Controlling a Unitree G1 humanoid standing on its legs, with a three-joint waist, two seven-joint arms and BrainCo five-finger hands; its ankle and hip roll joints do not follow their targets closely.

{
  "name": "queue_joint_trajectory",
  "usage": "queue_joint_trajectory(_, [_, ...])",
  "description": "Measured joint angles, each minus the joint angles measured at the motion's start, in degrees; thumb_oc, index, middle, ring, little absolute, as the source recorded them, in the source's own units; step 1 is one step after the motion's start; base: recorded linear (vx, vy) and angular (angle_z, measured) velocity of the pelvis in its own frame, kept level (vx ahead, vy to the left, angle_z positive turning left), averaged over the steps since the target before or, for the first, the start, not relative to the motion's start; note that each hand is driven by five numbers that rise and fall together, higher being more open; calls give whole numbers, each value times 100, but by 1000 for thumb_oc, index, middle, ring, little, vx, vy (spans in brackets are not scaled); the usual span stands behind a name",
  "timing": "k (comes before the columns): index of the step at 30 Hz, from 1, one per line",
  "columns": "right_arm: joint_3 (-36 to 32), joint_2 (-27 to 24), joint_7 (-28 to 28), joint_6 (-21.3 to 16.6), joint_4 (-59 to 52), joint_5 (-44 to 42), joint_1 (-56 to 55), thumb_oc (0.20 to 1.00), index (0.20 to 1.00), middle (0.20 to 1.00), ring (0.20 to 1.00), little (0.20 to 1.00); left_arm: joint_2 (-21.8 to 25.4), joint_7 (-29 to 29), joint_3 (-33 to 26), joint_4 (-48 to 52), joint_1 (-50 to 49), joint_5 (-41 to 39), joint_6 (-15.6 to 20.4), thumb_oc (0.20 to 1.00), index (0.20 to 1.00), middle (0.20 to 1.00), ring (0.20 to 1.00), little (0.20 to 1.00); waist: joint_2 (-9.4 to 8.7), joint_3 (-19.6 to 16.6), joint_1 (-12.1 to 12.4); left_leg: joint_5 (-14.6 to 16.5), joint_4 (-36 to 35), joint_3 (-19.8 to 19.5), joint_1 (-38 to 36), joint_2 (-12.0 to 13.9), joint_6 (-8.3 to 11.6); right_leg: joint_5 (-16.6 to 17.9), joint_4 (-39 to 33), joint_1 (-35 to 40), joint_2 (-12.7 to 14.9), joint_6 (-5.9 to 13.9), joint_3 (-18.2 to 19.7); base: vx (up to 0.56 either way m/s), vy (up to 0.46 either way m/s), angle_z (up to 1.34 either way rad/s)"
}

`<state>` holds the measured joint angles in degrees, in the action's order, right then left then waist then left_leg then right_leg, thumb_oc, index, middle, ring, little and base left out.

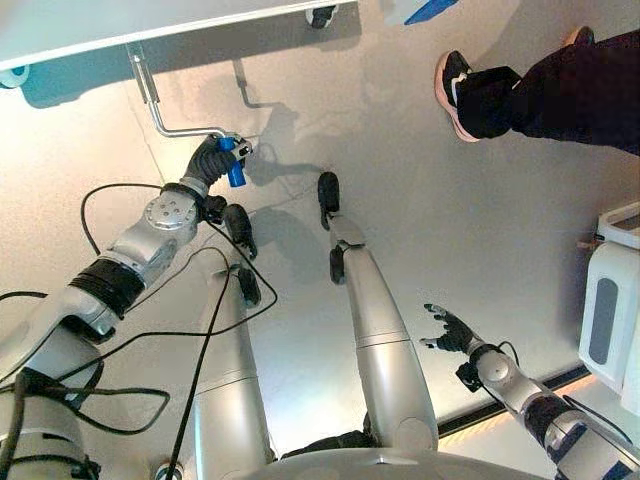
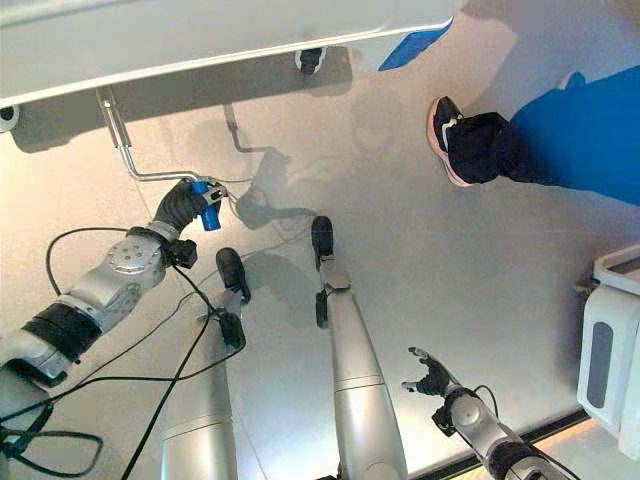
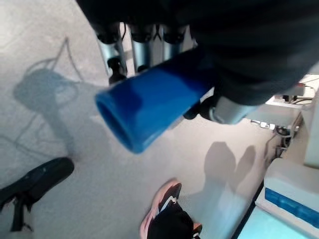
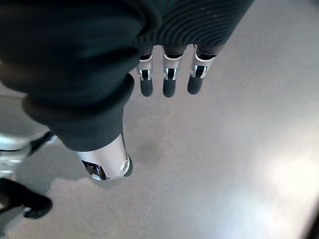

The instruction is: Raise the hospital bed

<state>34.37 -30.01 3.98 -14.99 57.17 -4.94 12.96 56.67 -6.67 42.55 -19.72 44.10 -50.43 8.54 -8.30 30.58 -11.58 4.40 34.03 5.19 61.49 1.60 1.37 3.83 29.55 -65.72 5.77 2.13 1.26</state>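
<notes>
A white hospital bed (image 1: pixel 120 25) runs along the far edge of the scene. From under it a bent metal crank (image 1: pixel 160 110) reaches toward me and ends in a blue handle (image 1: pixel 233 165). My left hand (image 1: pixel 210 158) is shut on that blue handle (image 3: pixel 149 104), which juts out past the curled fingers in the left wrist view. My right hand (image 1: pixel 450 332) hangs low at the right over bare floor, fingers (image 4: pixel 167 82) straight and holding nothing.
A person's leg with a black and pink shoe (image 1: pixel 460 85) stands on the floor at the far right. A white box-like unit (image 1: pixel 610 310) sits at the right edge. A bed caster (image 1: pixel 320 15) shows under the bed frame.
</notes>
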Motion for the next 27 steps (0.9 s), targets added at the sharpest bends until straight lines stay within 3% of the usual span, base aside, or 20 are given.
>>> queue_joint_trajectory(6, [-39, -12, -55, -2, -1, 4, -107, 1000, 1000, 1000, 1000, 1000, 241, 97, -197, 330, -337, -109, -17, 200, 200, 200, 200, 200, 40, 25, 168, -80, -118, -389, -26, 57, 300, -167, 166, -10, -65, -311, -386, 10, 8, 9])
queue_joint_trajectory(10, [-77, -16, -56, -23, -89, 5, -116, 1000, 1000, 1000, 1000, 1000, 239, 108, -694, 494, -761, -243, -17, 200, 200, 200, 200, 200, 39, 25, 173, -76, -111, -554, -86, 115, 459, -322, 383, -11, -95, -472, -573, 3, 6, 9])
queue_joint_trajectory(15, [-75, -20, -64, -24, -81, 6, -145, 1000, 1000, 1000, 1000, 1000, 261, 67, -786, 488, -833, -349, -20, 200, 200, 200, 200, 200, 42, 27, 262, -105, -139, -559, -103, 220, 561, -357, 442, -55, -176, -487, -626, 13, 19, -4])
queue_joint_trajectory(17, [-246, 4, -94, -43, -126, 43, -226, 1000, 1000, 1000, 1000, 1000, 199, 162, -1885, 1054, -1885, -367, -40, 200, 200, 200, 200, 200, 49, 32, 312, -28, -99, -786, -63, 213, 673, -427, 505, -49, -118, -569, -837, 23, 34, -1])
queue_joint_trajectory(23, [-231, -53, -97, -58, -179, 56, -312, 1000, 1000, 1000, 1000, 1000, 226, 142, -1879, 1144, -1970, -452, -37, 200, 200, 200, 200, 200, 53, 34, 341, -51, -153, -882, -122, 270, 755, -474, 534, -28, -150, -672, -986, 24, 27, 1])
queue_joint_trajectory(27, [-236, 3, -122, -62, -215, 55, -320, 1000, 1000, 1000, 1000, 1000, -218, 194, -2164, 1017, -2189, -487, -78, 200, 200, 200, 200, 200, 57, 36, 396, -17, -170, -1010, -314, 284, 825, -587, 613, 190, -67, -639, -1250, 20, 50, 5])
